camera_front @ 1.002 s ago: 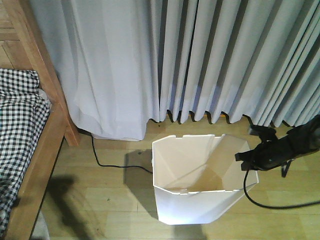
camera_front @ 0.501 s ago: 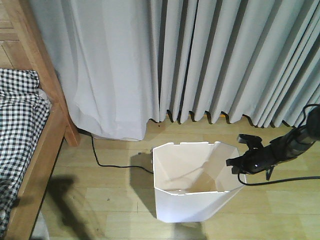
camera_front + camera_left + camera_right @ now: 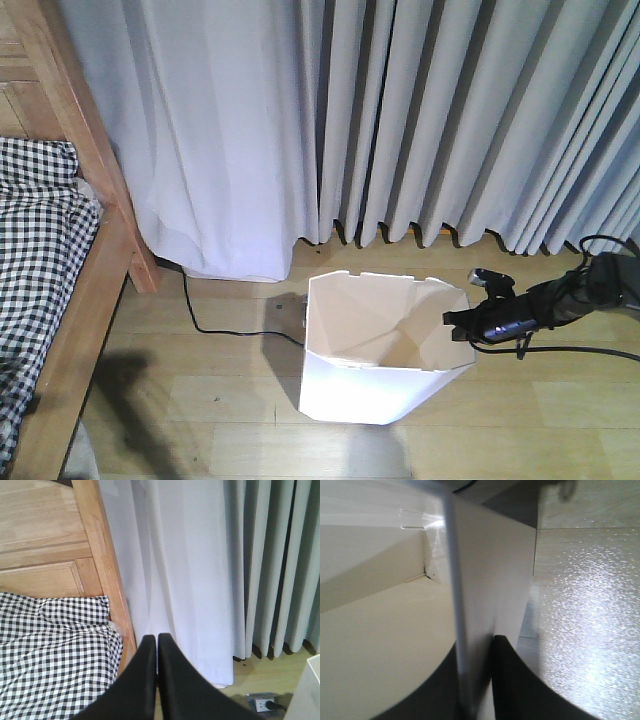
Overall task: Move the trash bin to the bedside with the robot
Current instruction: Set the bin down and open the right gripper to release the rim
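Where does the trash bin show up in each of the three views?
Front view: the trash bin stands lower centre on the light wood floor.
Left wrist: only a white edge at the lower right corner, probably the bin.
Right wrist: its wall fills the frame, held in the right gripper.
Shared landmark: the floor, in all three views.
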`<state>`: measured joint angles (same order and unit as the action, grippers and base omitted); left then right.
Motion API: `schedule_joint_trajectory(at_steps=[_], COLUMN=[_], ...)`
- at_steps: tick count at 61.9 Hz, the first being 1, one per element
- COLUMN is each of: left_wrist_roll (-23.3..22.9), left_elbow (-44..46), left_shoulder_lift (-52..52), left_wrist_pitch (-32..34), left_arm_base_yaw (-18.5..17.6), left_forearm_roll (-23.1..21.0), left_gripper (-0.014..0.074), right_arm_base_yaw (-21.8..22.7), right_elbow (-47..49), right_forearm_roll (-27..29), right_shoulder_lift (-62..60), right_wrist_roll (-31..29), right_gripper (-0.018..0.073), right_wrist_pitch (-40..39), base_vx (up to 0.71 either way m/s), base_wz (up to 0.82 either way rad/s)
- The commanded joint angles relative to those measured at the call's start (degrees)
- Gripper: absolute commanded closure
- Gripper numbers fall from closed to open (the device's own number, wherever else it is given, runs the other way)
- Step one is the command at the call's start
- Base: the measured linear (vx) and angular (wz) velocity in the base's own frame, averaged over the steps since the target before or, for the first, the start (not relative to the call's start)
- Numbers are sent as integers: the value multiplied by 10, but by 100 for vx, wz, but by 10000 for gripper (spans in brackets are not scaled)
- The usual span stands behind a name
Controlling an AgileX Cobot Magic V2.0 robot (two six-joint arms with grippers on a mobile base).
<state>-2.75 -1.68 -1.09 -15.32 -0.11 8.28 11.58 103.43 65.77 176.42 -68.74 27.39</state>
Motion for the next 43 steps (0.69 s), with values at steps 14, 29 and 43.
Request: schedule_joint_trajectory(at_steps=[14, 29, 43], left_wrist_roll=[-5, -5, -5], left_elbow=[-16, -16, -16], left_shoulder_lift=[-5, -5, -5], left_wrist_pitch=[42, 42, 42], left_arm_base_yaw=[-3, -3, -3], left_forearm_roll=[-2, -2, -2], left_gripper=[602, 602, 602], right_arm_base_yaw=[-18, -34, -33], right_elbow=[54, 68, 68], right_forearm_roll=[20, -1, -19], right_shoulder_lift=[-10, 10, 17], right_wrist_roll=[29, 42, 59], right_gripper=[517, 433, 298], right_wrist_pitch=[82, 73, 70], base_vx=[0, 0, 0], base_wz=[0, 0, 0])
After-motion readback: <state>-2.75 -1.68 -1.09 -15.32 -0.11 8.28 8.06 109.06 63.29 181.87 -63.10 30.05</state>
